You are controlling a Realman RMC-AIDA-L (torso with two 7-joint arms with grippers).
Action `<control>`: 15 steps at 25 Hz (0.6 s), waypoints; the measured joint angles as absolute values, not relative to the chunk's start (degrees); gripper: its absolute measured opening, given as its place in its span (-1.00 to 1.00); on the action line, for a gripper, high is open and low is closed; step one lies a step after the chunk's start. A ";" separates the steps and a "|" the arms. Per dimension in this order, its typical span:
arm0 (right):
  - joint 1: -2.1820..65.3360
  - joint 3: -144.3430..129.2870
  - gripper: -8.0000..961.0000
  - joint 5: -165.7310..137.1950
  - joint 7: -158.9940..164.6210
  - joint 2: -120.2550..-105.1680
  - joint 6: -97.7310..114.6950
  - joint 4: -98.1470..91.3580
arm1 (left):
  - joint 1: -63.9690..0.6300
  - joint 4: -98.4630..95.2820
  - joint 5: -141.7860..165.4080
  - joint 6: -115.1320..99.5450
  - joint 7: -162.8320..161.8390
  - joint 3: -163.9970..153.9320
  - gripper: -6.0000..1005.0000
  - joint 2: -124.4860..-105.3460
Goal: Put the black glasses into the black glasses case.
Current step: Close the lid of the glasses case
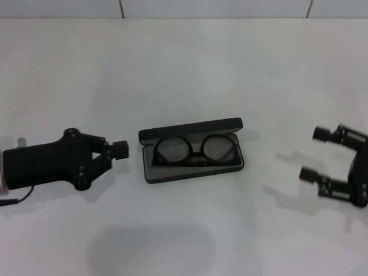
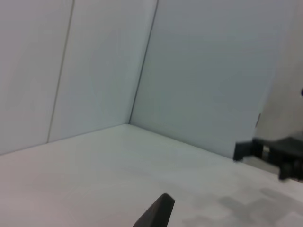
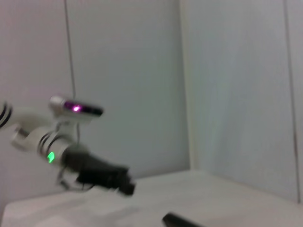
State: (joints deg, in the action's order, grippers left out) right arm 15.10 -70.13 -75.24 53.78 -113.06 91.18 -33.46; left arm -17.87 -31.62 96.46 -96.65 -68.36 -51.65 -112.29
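Bare white table [image 1: 190,230] rings the black glasses case [image 1: 192,150]; its raised lid [image 1: 191,130] blocks the far side.

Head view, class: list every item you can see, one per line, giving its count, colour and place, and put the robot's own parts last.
black glasses: one pair, black frame with clear lenses, lying inside the open case.
black glasses case: one, black with grey lining, lid up, at the middle of the table.
table: one, white, under everything.
wall: white panels with dark seams, along the far edge of the table.
left tool: one, black, fingers together, on the robot's left, pointing at the case, apart from it.
right tool: one, black, fingers spread, on the robot's right, well clear of the case.
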 joint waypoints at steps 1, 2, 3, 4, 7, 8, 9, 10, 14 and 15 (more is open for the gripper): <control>14.98 -70.13 0.59 -76.08 53.46 -113.11 91.15 -33.41 | -18.36 -31.60 96.50 -96.56 -68.35 -51.53 -0.96 -112.50; 14.89 -70.11 0.60 -77.12 53.11 -113.18 90.98 -33.24 | -18.87 -31.60 96.50 -96.48 -68.33 -51.40 -0.96 -112.68; 14.87 -70.10 0.61 -77.85 52.90 -113.23 90.75 -33.01 | -19.52 -31.60 96.43 -96.41 -68.31 -51.30 -0.96 -112.94; 14.98 -70.08 0.63 -78.50 52.77 -113.25 90.29 -32.42 | -20.13 -31.58 96.32 -96.27 -68.33 -51.26 -0.96 -113.13; 15.57 -70.06 0.63 -79.20 52.41 -113.30 89.36 -30.73 | -22.63 -31.23 96.23 -95.57 -68.87 -51.17 -0.95 -114.00; 15.67 -70.05 0.63 -79.37 52.03 -113.36 89.07 -30.28 | -23.17 -31.15 96.56 -95.45 -69.02 -51.24 -0.95 -114.17; 15.69 -70.04 0.63 -79.55 51.55 -113.45 88.84 -29.97 | -23.94 -31.06 97.52 -95.42 -69.08 -51.39 -0.95 -114.44; 15.70 -70.03 0.63 -79.61 51.16 -113.55 88.68 -29.84 | -24.44 -31.02 98.69 -95.52 -69.13 -51.50 -0.95 -114.60; 15.72 -70.00 0.63 -79.63 50.71 -113.72 88.34 -29.73 | -25.20 -30.92 104.91 -95.95 -70.78 -51.66 -0.95 -115.17; 15.73 -69.99 0.63 -79.58 50.71 -113.72 88.34 -29.75 | -24.90 -30.92 105.80 -95.57 -71.15 -51.58 -0.95 -115.39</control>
